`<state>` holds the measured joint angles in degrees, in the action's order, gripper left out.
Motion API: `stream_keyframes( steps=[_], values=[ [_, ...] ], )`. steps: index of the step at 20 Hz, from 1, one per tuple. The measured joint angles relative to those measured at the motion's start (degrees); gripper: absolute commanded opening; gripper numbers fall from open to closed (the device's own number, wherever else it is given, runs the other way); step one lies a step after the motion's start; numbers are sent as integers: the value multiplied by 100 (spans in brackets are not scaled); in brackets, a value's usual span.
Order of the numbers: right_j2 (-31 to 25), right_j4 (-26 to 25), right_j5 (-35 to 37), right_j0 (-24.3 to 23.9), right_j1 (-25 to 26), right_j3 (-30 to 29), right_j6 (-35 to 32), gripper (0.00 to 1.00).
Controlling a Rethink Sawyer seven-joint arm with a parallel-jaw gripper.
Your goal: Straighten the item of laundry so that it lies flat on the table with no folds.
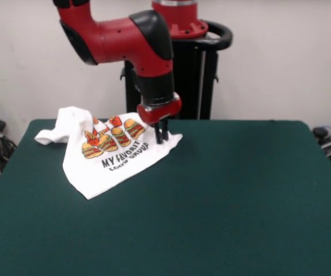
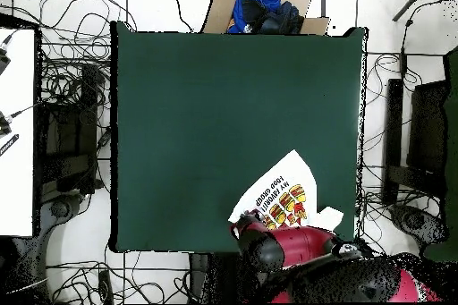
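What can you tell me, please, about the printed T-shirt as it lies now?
The T-shirt is white soft cloth printed with burgers, fries and black lettering. It lies print up, skewed and partly folded, with one sleeve bunched at its far end, near the far edge of the green table. The gripper stands on one corner of it, fingers close together.

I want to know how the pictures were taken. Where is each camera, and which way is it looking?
Front view: sits across the table, facing the robot; shows the red arm and its tool down on the shirt.
Overhead view: sits above, looking straight down; the arm enters from the bottom edge.
Both share the green table and the shirt.
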<state>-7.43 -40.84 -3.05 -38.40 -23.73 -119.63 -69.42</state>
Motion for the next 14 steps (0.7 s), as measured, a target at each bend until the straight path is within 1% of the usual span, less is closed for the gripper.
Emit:
stream_keyframes(
  steps=[4, 5, 8, 10, 14],
  values=[
    [-241, 76, 1, -285, -68, -181, 0, 0],
    [-422, 145, 1, -443, -121, -312, 0, 0],
    [-612, 223, 1, -584, -198, -455, 0, 0],
    [-849, 335, 0, -716, -314, -624, 0, 0],
    [-1126, 503, -59, -796, -451, -821, -1, 0]
  ],
)
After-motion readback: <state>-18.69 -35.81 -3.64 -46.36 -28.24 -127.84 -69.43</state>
